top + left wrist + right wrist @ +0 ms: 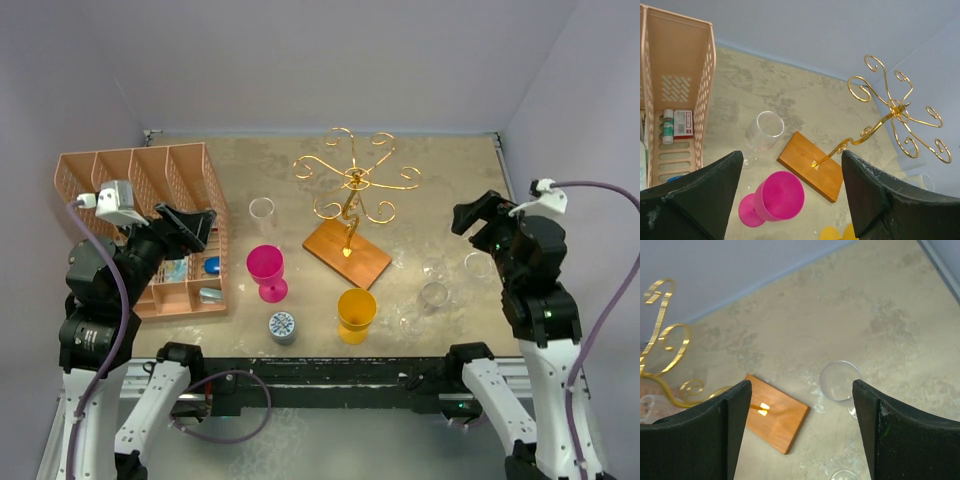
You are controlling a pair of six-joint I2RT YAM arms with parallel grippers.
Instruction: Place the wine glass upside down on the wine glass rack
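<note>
Left fingers [700,200] and right fingers [905,435] gape wide and empty near the bench's [450,180] side edges, the right pair framing a wine glass [840,381], likely for pickup.

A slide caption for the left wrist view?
Open left gripper overlooks pink goblet, clear wine glass, orange basket and gold wine glass rack.

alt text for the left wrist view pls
A gold wire wine glass rack on a wooden base stands beyond the left gripper's open black fingers. Left of it are an upright pink goblet, a clear wine glass and an orange basket.
</note>
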